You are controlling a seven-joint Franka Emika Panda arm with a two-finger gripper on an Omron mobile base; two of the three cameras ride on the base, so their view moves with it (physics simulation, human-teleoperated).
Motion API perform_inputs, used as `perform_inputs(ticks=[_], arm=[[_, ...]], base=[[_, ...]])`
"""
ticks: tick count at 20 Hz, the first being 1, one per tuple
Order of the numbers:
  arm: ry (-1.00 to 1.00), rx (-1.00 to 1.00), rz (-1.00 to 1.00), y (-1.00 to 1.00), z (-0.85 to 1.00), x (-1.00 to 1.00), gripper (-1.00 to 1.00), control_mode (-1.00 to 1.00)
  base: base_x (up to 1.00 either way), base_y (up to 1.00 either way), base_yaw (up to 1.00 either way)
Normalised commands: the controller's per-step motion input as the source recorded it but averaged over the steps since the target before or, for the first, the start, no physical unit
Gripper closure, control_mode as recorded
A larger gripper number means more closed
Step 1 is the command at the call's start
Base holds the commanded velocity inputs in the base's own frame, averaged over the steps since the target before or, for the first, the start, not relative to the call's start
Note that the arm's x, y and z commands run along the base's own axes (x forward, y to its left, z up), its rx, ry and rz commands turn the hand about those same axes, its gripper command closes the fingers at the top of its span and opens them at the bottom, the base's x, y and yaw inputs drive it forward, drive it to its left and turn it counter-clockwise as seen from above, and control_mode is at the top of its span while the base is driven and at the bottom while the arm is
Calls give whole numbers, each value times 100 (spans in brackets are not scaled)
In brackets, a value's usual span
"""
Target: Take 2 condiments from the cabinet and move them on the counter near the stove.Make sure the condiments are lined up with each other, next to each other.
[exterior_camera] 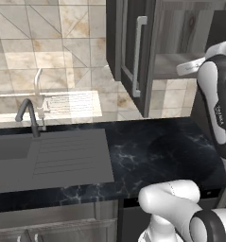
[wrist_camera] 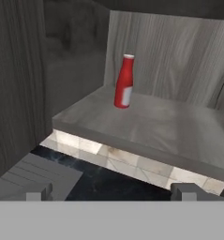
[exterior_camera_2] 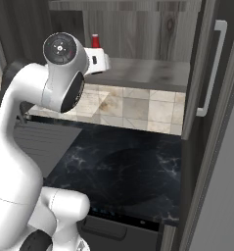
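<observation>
Standing upright, red bottle (wrist_camera: 124,81) (on shelf (wrist_camera: 169,129)) beyond spread jaws.

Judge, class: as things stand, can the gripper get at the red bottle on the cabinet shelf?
Probably yes. The red bottle stands upright and alone on the shelf, the cabinet door is swung open, and the open gripper faces it with nothing between.

Shelf (wrist_camera: 179,126) bare right of red bottle (wrist_camera: 124,82); cabinet wall (wrist_camera: 19,84) close left.
</observation>
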Motion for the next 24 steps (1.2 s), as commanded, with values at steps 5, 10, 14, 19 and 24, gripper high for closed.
perform_inputs(ticks=[5, 10, 14, 19, 24], arm=[[0, 0, 0, 6, 0, 29, -100, -100], [-3, 0, 0, 4, 0, 23, -100, -100], [-3, 2, 0, 3, 0, 22, -100, -100], [0, 1, 0, 1, 0, 23, -100, -100], [0, 0, 2, 0, 0, 23, -100, -100]], base=[[0, 0, 0], [0, 0, 0], [0, 0, 0], [0, 0, 0], [0, 0, 0]])
